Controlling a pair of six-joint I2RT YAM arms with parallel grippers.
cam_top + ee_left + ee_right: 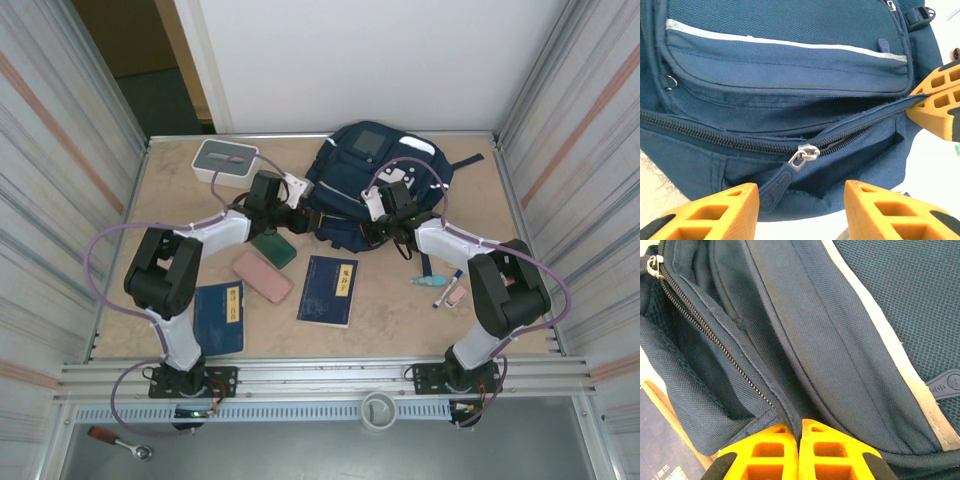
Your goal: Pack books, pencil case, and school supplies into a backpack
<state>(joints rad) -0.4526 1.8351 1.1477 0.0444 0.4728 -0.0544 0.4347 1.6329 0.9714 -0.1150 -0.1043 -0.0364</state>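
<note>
1. My left hand [800, 194]: fingers apart, gripping nothing, just short of the zipper slider [807, 152].
2. My right hand [799, 429]: fingers together, clamped on the backpack [840, 340] fabric edge beside the open zip.
3. Backpack: navy, at the far middle of the bench [400, 320], one zip partly open.
4. Books, two, navy: one [328, 290] flat at bench centre, one [220, 317] flat by my left arm's base.
5. Pencil case [262, 276], pink: lying between the books.
6. Teal marker [428, 281] and blue-and-white pen [455, 295]: on the bench beside my right arm, apart from the backpack.
7. White box [225, 160]: far left of the bench.
</note>
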